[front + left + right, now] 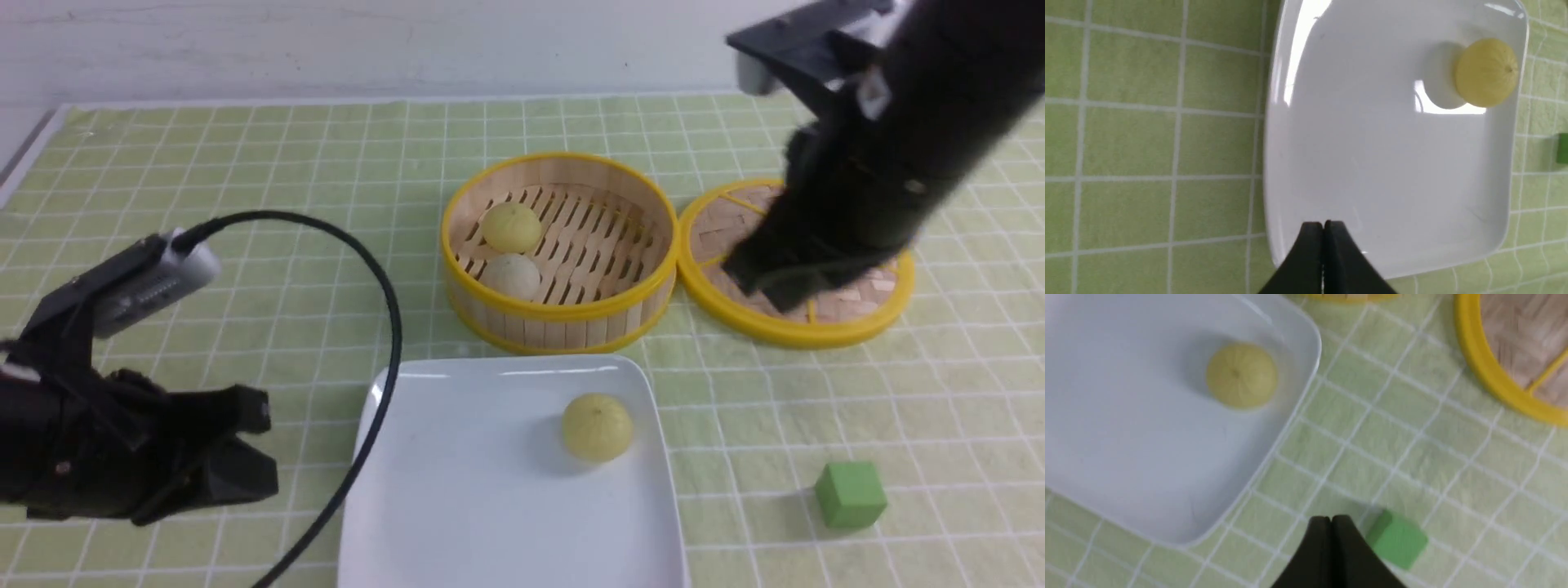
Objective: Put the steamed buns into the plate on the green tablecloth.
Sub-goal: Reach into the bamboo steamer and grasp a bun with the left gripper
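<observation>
One pale yellow steamed bun (598, 426) sits in the white square plate (473, 490) on the green tablecloth (245, 163). A second yellow bun (512, 226) and a greyish-beige one (510, 276) lie in the bamboo steamer (563, 327) behind the plate. My left gripper (257, 453) hangs left of the plate, shut and empty; in the left wrist view its tips (1323, 225) meet over the plate's rim (1274, 163), far from the bun (1486, 72). My right gripper (763, 278) is raised over the steamer lid, shut on nothing (1331, 519); its view shows the plated bun (1242, 375).
The woven steamer lid (849, 314) lies flat to the right of the steamer, partly hidden by my right arm. A green cube (851, 494) rests on the cloth right of the plate. A black cable (384, 327) loops from my left wrist across the plate's left edge.
</observation>
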